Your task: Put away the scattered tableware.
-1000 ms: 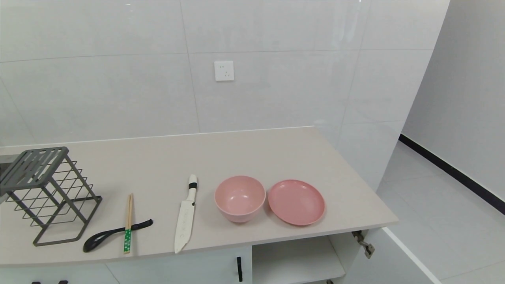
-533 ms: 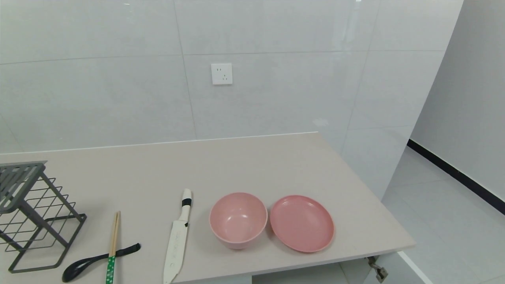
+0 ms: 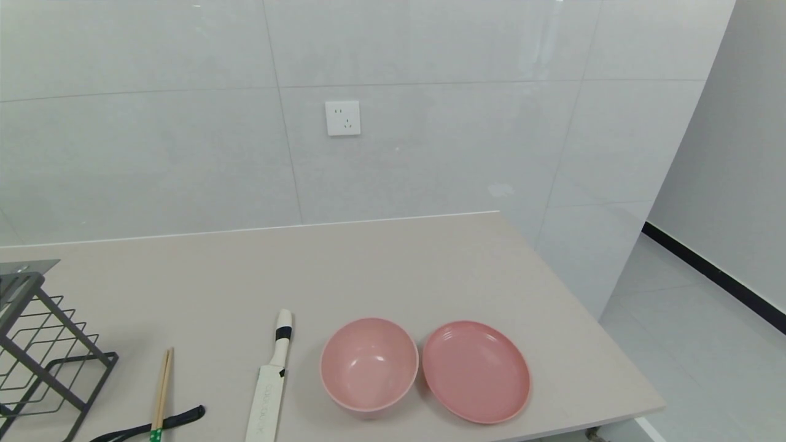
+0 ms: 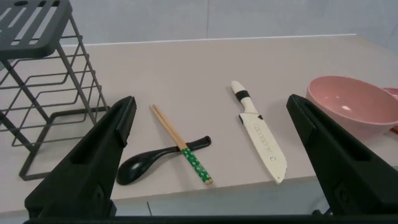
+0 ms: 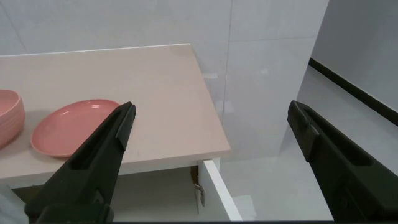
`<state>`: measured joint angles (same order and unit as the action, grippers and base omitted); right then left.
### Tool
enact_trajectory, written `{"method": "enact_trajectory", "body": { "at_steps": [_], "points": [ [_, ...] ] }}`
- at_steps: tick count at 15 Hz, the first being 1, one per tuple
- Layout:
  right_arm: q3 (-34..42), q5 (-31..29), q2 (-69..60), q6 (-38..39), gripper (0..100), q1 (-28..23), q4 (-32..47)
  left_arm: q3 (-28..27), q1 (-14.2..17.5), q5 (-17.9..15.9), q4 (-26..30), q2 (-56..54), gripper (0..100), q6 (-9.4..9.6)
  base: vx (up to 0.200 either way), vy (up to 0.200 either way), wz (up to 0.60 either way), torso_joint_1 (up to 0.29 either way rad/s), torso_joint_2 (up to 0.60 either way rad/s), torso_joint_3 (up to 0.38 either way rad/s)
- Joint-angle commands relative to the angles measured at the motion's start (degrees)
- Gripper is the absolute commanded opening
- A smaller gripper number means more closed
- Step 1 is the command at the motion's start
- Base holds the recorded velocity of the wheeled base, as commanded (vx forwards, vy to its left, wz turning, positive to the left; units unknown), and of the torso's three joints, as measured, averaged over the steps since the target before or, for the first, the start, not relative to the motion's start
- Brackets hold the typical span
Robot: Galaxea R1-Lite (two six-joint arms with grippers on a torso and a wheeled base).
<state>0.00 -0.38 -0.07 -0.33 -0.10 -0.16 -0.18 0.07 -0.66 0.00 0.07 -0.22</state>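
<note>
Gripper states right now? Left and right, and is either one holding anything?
Left gripper: open, black fingers spread wide, holding nothing.
Right gripper: open, black fingers spread wide, holding nothing.

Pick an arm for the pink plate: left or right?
Right, probably. The pink plate sits close before the open right gripper; the left gripper faces the chopsticks, spoon and knife instead.

Pink bowl touching pink plate; knife; chopsticks across spoon
</note>
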Motion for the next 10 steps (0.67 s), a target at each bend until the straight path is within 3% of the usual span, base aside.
{"method": "enact_trajectory", "body": {
  "at_steps": [1, 3, 10],
  "points": [
    [0.0, 0.03, 0.07, -0.02, 100, 0.01, -0.02, 0.01, 0.01, -0.04, 0.09, 0.1, 100, 0.13, 0.0, 0.2, 0.0, 0.012, 0.0, 0.007],
    [0.0, 0.03, 0.07, -0.11, 100, 0.01, -0.02, 0.01, 0.01, -0.04, 0.09, 0.01, 100, 0.13, 0.0, 0.2, 0.0, -0.002, -0.01, 0.002],
    [0.0, 0.47, 0.07, -1.08, 100, -0.08, -0.11, 0.01, 0.01, -0.13, 0.09, 0.1, 100, 0.13, 0.0, 0.0, 0.0, 0.0, 0.0, 0.0]
  ]
}}
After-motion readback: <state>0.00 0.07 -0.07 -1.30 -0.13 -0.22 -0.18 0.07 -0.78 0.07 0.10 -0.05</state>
